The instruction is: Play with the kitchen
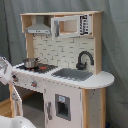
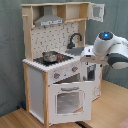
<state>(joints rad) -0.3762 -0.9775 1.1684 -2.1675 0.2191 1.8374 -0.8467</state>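
The kitchen (image 1: 62, 70) (image 2: 62, 65) stands on a wooden floor (image 2: 107, 107) against a grey curtain (image 1: 115, 45), with a pot (image 1: 31, 62) (image 2: 50, 56) on its stove, a black faucet (image 1: 84, 59) (image 2: 75, 39) over the grey sink (image 1: 72, 74), and the microwave door (image 2: 97, 12) swung open in the second exterior view. In that same view the oven door (image 2: 67, 100) hangs ajar, and the white arm (image 2: 107, 47) reaches in from the second exterior view's right beside the counter. The gripper sits hidden behind the arm's body, so I cannot tell how its jaws stand or how close they come to the kitchen.
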